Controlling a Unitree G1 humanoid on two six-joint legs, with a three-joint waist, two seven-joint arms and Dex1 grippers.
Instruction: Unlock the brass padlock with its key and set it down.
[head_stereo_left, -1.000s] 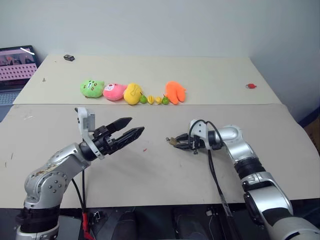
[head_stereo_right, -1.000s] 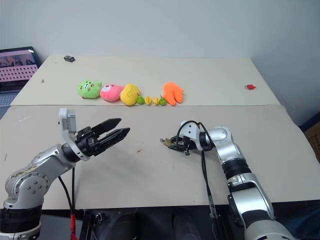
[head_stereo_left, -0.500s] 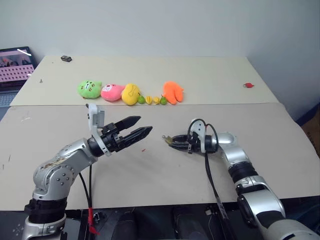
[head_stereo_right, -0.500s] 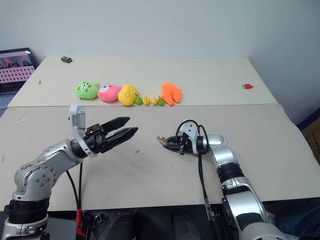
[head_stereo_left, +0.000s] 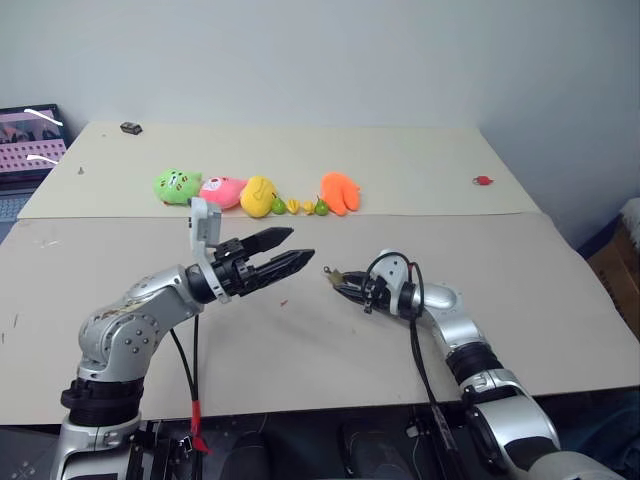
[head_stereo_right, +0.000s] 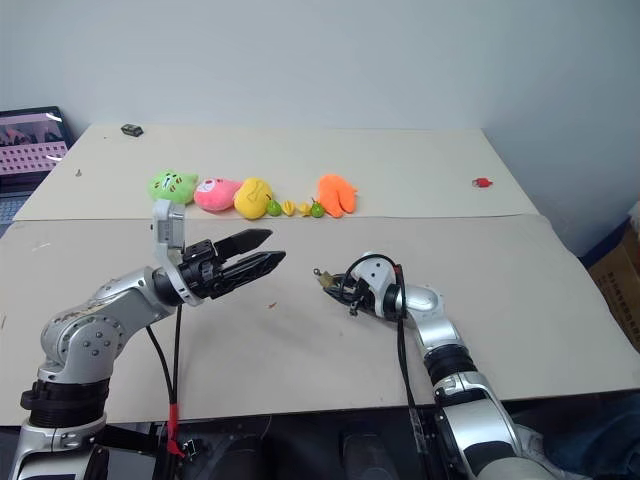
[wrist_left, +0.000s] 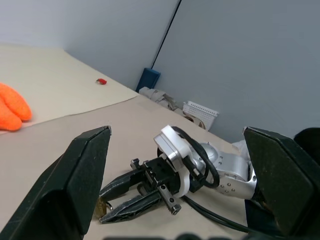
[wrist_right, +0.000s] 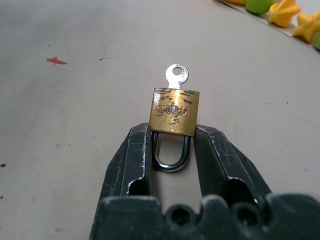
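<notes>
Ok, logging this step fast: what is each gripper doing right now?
Left gripper: open, holding nothing.
Right gripper: shut on the brass padlock by its shackle, the key sticking out of the lock body.

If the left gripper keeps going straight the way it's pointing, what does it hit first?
Most likely nothing on the table, as it would pass well above the padlock that the right gripper holds; the open left gripper is higher up and points slightly upward.
</notes>
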